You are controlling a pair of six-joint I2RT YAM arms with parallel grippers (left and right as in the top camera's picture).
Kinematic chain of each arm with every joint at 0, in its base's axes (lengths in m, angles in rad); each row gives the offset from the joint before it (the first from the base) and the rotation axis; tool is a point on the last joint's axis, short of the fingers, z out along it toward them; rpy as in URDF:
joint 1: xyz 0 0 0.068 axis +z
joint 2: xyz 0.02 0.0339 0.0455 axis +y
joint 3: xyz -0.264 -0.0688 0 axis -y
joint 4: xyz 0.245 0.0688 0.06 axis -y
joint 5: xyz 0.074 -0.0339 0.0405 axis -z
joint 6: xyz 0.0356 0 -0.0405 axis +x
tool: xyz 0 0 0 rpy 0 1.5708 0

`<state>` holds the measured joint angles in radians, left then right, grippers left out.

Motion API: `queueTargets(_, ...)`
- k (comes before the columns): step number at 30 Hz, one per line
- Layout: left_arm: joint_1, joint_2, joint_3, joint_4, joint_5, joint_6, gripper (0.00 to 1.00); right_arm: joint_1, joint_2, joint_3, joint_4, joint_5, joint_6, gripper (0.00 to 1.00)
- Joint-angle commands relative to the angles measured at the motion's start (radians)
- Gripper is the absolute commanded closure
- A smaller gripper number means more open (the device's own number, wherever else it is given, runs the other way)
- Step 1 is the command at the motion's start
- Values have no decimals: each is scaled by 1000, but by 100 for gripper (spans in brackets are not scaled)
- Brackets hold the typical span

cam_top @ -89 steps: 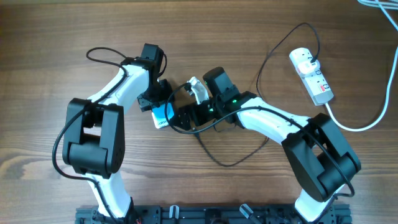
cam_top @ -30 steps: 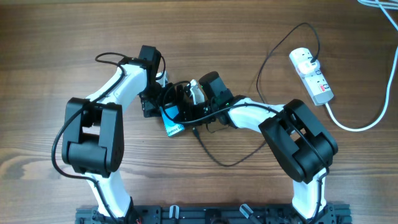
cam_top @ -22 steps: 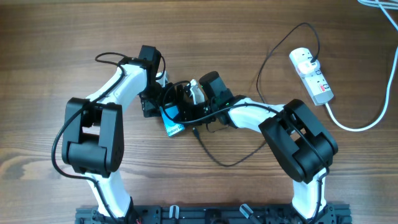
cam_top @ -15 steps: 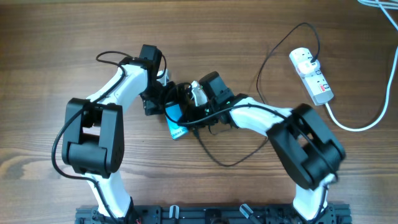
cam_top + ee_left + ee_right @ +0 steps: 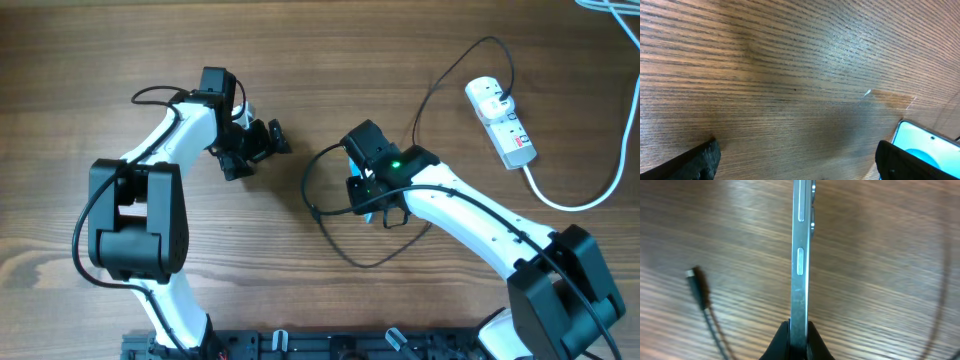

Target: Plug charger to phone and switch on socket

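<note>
Change: left claw [image 5: 258,150] backed off, wide, empty; right claw [image 5: 799,332] carried phone [image 5: 800,280] rightward, clamped edge-on.

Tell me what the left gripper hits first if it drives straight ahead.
Probably the bare wooden table: the open left gripper points down at it. The phone sits off to one side of that line, though depth is unclear.

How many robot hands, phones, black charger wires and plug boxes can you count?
robot hands: 2, the left gripper and the right gripper
phone: 1
charger: 1
socket: 1
Total: 5
</note>
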<state>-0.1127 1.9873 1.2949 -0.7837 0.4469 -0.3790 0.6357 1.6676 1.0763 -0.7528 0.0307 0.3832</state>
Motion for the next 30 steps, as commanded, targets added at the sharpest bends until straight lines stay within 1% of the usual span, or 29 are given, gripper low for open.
queueTargets(1,-3,-5,-19,-1,-10,-3,0,-1,-11,12,-52,66,-16,96)
queueTargets(5,-3,-5,-19,-1,-13,-3,0,-1,-11,12,-87,13,-17,96)
queueTargets(9,-3,-5,-19,-1,-14,-3,0,-1,-11,12,-123,13,-17,95)
queueTargets(22,-3,-5,-19,-1,-33,-3,0,-1,-11,10,-158,13,-16,95)
queueTargets(30,-3,-5,-19,-2,-34,-3,0,-1,-11,10,-133,13,-16,93)
